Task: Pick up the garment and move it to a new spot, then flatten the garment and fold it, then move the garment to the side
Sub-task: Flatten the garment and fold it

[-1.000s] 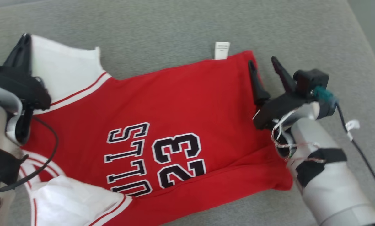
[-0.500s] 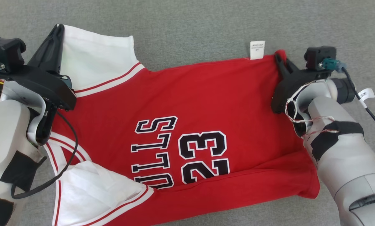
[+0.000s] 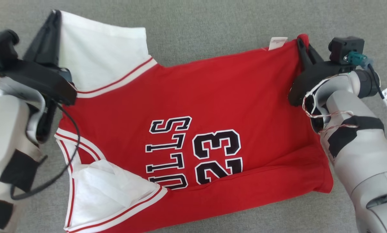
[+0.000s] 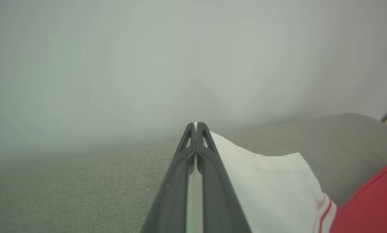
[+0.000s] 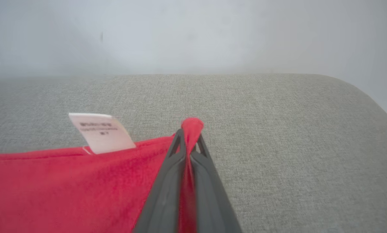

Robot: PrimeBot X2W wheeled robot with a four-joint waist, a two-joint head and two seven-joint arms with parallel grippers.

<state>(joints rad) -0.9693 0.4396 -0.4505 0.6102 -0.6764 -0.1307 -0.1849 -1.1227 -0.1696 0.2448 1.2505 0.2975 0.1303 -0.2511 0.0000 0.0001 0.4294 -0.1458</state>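
Note:
A red jersey (image 3: 187,97) with white sleeves and black lettering lies spread on the grey fabric surface (image 3: 196,29). At the far left my left gripper (image 3: 54,16) is shut on the far edge of the white sleeve (image 3: 96,55); in the left wrist view the fingers (image 4: 209,168) pinch white cloth (image 4: 261,184). My right gripper (image 3: 301,41) is shut on the jersey's far right hem corner, beside a white care tag (image 3: 277,42). The right wrist view shows red cloth (image 5: 67,181) squeezed between the fingers (image 5: 167,181), with the tag (image 5: 99,132) to their left.
The grey cushion (image 5: 277,129) ends in a rounded edge at the right, with a pale wall (image 5: 193,32) behind it. A black cable (image 3: 67,155) hangs from my left arm over the jersey's near sleeve. Bare cushion lies beyond the garment.
My right gripper went from open beside the hem to shut on its corner, then drew it away from me. The left gripper kept hold of the sleeve. The camera shifted.

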